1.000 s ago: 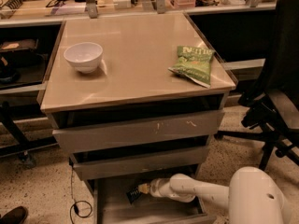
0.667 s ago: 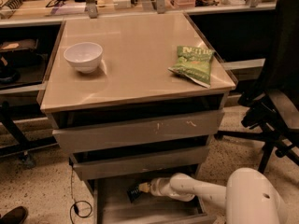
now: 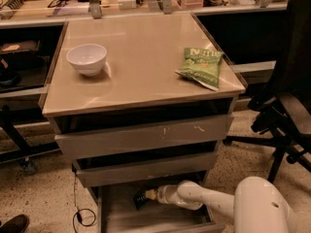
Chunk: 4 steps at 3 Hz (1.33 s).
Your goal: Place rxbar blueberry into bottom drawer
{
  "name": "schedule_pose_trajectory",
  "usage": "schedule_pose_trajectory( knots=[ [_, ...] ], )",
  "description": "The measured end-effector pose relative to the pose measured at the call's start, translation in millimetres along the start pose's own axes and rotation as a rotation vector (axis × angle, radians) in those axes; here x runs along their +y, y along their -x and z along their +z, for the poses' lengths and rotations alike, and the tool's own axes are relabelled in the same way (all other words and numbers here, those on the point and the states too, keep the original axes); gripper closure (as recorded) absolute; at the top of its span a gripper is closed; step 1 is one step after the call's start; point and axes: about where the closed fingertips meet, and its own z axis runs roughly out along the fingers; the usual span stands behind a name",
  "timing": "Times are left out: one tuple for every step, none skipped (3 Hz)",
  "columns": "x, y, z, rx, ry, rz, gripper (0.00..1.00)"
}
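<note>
Down in the lowest level of the cabinet [image 3: 146, 89]: the rxbar blueberry [image 3: 141, 198], a small dark bar, tilted, over the floor of the bottom drawer [image 3: 121, 218]. Toward the back of that drawer, a little left of the cabinet's middle, just under the front of the drawer above. Hard to tell whether resting on the drawer floor or lifted slightly off it.

At its right end the gripper [image 3: 149, 195], slightly open, letting go of the bar, pale tips against the dark wrapper. Reaching in from the cabinet's right front corner: the white arm [image 3: 204, 200], low and nearly level across the open drawer, joined to a rounded white body [image 3: 262, 208] just off that corner.

Standing open toward the camera, the bottom drawer, with plain grey floor showing left of and in front of the bar. Above it in the cabinet, the middle drawer [image 3: 146, 169] and the top drawer [image 3: 146, 136], each slightly ajar, the top one with pale scuffs on its front.

On the cabinet's beige top, left side: a white bowl [image 3: 87, 58], upright. On the same top, right side, near the edge: a green chip bag [image 3: 200, 67], lying flat, well apart from the bowl.

To the cabinet's right, on the speckled floor: a black office chair [image 3: 286, 110]. At the cabinet's lower left: a thin black cable [image 3: 80, 212] looped on the floor, and farther left a dark shoe [image 3: 13, 224]. Behind the cabinet: a long workbench [image 3: 48, 8] with tools and small clutter.
</note>
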Motion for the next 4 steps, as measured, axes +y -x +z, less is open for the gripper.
schedule_pose_trajectory(
  knots=[
    [0.0,0.0,0.0,0.000,0.000,0.000,0.61],
    [0.1,-0.1,0.1,0.000,0.000,0.000,0.38],
    [0.1,-0.1,0.1,0.000,0.000,0.000,0.14],
    [0.1,-0.1,0.1,0.000,0.000,0.000,0.00]
  ],
)
